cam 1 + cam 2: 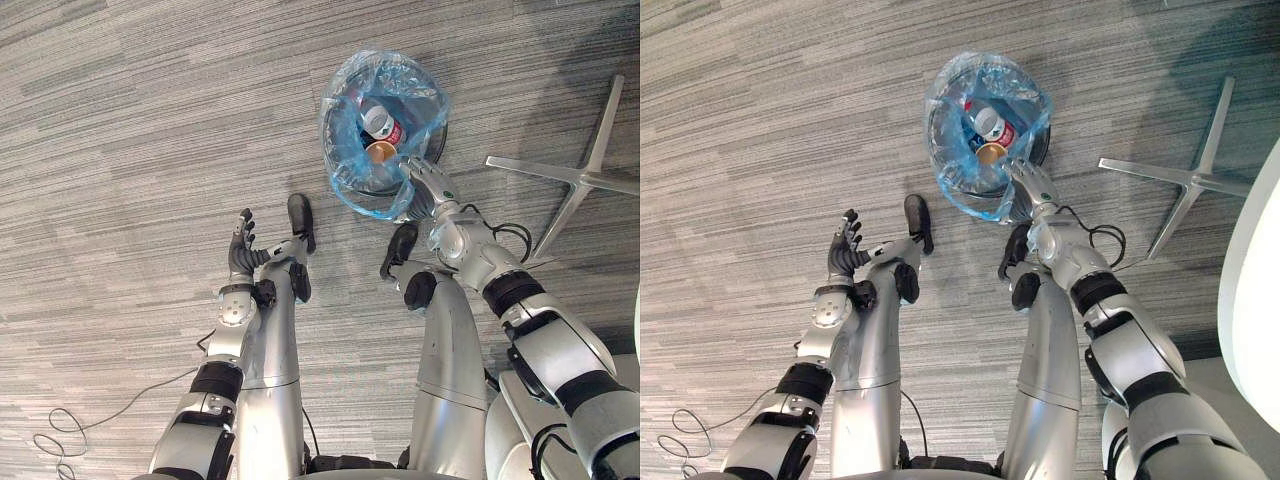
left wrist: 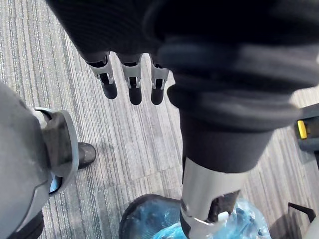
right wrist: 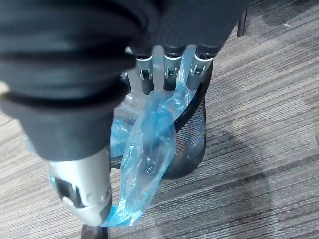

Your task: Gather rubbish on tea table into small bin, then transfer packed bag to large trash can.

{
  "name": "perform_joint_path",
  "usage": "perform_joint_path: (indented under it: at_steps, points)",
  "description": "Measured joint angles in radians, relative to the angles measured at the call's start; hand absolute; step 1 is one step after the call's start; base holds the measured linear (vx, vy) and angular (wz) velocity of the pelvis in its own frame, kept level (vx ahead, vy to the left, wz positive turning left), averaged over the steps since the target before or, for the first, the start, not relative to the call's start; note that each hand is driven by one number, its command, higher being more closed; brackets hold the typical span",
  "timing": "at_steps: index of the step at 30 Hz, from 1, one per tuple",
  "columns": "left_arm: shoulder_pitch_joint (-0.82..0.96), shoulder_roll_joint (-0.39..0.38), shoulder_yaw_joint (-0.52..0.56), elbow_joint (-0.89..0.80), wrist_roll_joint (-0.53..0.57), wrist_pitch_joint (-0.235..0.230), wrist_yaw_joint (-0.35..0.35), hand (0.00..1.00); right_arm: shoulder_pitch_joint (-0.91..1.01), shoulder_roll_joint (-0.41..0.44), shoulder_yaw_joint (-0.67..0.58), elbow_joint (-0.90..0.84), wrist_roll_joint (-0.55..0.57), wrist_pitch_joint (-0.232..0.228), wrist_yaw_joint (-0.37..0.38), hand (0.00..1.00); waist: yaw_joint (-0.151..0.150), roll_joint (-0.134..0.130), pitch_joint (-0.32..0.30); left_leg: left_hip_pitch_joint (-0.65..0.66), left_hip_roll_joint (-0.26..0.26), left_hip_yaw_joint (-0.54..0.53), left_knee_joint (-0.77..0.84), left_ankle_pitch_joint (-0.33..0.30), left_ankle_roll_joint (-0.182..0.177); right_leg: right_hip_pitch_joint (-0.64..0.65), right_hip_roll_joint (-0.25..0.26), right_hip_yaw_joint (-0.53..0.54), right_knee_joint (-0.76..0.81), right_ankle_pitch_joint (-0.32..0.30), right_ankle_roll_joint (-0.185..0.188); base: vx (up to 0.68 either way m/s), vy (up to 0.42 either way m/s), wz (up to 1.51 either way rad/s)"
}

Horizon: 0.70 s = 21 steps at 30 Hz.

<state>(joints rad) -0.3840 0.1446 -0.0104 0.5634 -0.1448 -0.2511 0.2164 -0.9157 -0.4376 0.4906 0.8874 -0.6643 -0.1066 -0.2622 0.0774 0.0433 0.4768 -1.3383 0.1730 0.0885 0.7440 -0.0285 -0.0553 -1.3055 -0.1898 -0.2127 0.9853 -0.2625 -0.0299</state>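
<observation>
**A:** Right hand status?

**B:** Right hand (image 1: 425, 180) is at the robot-side rim of the small bin (image 3: 192, 144). Fingers (image 3: 172, 69) are curled over the edge of the blue bag (image 1: 350, 100). A bunched strip of the bag runs down between fingers and thumb (image 3: 82, 189), but it's not pinching the bag.

**A:** Bag in or out?

**B:** In. It lines the bin with its edge ruffled over the rim. The bin stands upright on the grey carpet (image 1: 120, 120).

**A:** Contents?

**B:** Clear bottle (image 1: 382, 122) with a white cap and red label, lying tilted. A round orange-topped item (image 1: 380, 152) is just beside it, toward the right hand. Can't tell what else is under the plastic.

**A:** Left hand?

**B:** Left hand (image 1: 240, 245) hangs over the carpet, fingers straight and a little spread, holding nothing. It's well apart from the bin, on the bin's left.

**A:** Anything nearby?

**B:** Silver star-shaped chair base (image 1: 575, 175) on the carpet right of the bin, close but not touching.
</observation>
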Motion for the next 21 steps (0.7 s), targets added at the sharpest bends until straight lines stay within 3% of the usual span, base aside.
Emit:
perform_joint_path:
  at_steps: [9,10,21]
  points:
    - [0.0,-0.001,0.0,-0.025,-0.001,0.0,0.001,0.0,-0.004,0.022,0.003,0.042,-0.078,0.023,0.004,0.0,0.018,0.0,-0.001,-0.023,0.0,-0.002,0.007,0.005,-0.001,-0.025,-0.004,-0.002,0.017,-0.005,-0.008,-0.03,-0.004,0.02]
    - [0.0,-0.001,0.0,-0.025,-0.001,0.0,0.001,0.0,-0.005,0.027,0.014,0.048,-0.092,0.027,0.005,1.0,0.018,0.0,-0.001,-0.023,0.0,-0.003,0.007,0.005,-0.002,-0.025,-0.004,-0.003,0.018,-0.006,-0.009,-0.03,-0.008,0.04]
    - [0.0,-0.002,0.001,-0.033,-0.002,0.0,0.001,0.0,-0.01,0.058,0.038,0.081,-0.128,0.052,0.007,1.0,0.017,0.0,-0.001,-0.029,0.0,-0.004,0.007,0.009,-0.006,-0.029,-0.004,-0.005,0.017,-0.007,-0.008,-0.01,-0.001,0.0]
